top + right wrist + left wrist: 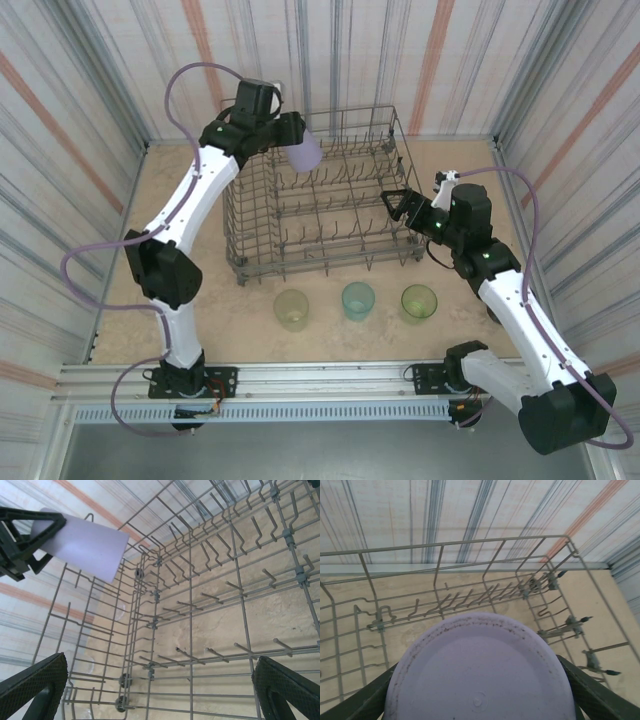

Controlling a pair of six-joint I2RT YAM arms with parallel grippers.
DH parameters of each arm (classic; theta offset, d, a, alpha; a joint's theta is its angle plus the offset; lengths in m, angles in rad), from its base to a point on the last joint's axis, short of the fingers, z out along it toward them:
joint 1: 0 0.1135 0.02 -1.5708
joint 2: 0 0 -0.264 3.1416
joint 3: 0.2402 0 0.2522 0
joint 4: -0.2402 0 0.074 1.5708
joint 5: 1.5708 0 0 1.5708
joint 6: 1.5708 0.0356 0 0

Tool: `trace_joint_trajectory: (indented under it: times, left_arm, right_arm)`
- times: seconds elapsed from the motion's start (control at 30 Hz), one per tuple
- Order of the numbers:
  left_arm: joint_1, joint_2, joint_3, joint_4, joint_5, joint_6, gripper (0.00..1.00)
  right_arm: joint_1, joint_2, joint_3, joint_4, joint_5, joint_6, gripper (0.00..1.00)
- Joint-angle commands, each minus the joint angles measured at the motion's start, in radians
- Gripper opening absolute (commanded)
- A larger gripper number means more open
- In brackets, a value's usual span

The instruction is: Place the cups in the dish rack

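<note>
One translucent pale-lavender cup [303, 153], sideways in clenched left fingers [602, 697] above grey dish rack [320, 262]; right fingers [30, 685] spread.

No text, label, brand or number reads clearly on anything in view. One candidate: in the left wrist view, the base of the lavender cup [479, 670] faces the camera and bears a small moulded mark near the lower middle of the disc. It is a single curled stroke, possibly a digit or a maker's symbol, too faint and blurred to say which.
</note>
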Motion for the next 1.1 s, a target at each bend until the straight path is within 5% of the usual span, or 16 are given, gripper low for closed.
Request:
trace_joint_trajectory:
  times: [0.0, 0.2, 1.07]
  left_arm:
    - [-0.015, 0.019, 0.059, -0.008, -0.067, 0.085, 0.00]
    - [-0.056, 0.026, 0.030, 0.036, -0.206, 0.187, 0.00]
    - [-0.065, 0.099, -0.088, 0.165, -0.240, 0.222, 0.00]
  right_arm:
    - [-0.008, 0.000, 0.020, -0.039, 0.027, -0.046, 0.99]
    - [-0.013, -0.005, 0.027, -0.033, 0.022, -0.047, 0.99]
    - [-0.017, -0.050, 0.051, -0.064, 0.012, -0.053, 0.99]
